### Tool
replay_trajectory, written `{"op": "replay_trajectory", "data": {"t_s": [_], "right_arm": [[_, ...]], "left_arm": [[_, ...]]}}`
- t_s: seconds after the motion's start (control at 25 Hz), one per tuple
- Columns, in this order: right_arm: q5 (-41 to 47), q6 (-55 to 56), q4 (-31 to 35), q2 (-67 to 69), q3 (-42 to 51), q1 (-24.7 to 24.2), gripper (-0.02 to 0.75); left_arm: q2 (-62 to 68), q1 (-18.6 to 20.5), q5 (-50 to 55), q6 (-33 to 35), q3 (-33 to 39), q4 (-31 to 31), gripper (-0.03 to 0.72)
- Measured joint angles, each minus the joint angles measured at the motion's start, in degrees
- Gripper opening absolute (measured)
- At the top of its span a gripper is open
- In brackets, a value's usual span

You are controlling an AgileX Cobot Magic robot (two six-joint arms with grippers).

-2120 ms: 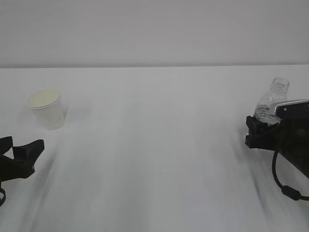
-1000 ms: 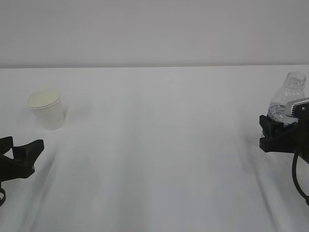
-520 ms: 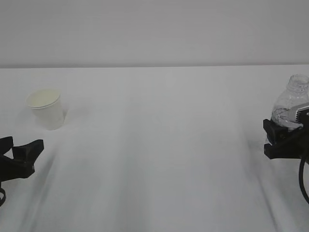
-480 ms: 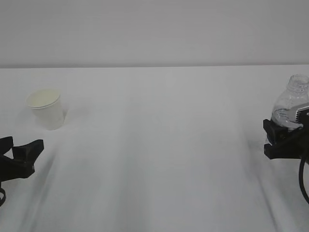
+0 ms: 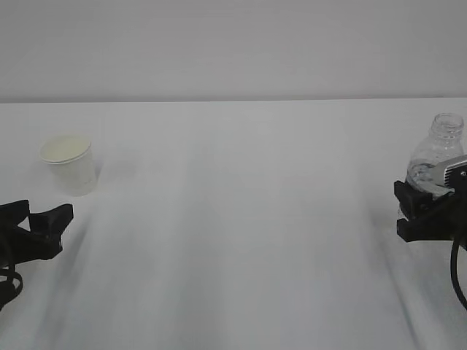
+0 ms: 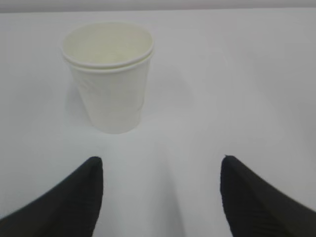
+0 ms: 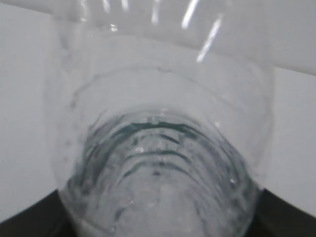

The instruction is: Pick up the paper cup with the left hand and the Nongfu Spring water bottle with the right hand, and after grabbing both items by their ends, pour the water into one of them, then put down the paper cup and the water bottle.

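Left claw (image 5: 45,216) crept toward cup (image 5: 71,165), jaws wide, empty; right claw (image 5: 419,209) clamps bottle (image 5: 436,157), now upright. Step: grasping cup. Next: straddle cup, close

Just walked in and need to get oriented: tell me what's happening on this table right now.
A two-armed robot is working on a white table. The right gripper is closed on the clear water bottle, which is capless and roughly upright at the far right. The left gripper is open and empty, pointed at the white paper cup, which stands upright on the table just ahead of its fingertips, slightly left of the gap. The cup is not yet grasped.
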Motion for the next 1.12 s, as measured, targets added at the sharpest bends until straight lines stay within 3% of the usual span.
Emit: {"op": "replay_trajectory", "data": {"t_s": [0.28,0.8,1.12], "right_arm": [[0.0,0.0,0.0,0.0,0.0,0.0,0.458],[0.0,0.0,0.0,0.0,0.0,0.0,0.457],[0.0,0.11,0.0,0.0,0.0,0.0,0.457]], "left_arm": [[3.85,0.0,0.0,0.0,-3.32,0.0,0.636],[5.12,0.0,0.0,0.0,-6.14,-0.46,0.666],[12.47,0.0,-0.15,0.0,-10.73,-1.79,0.676]]}}
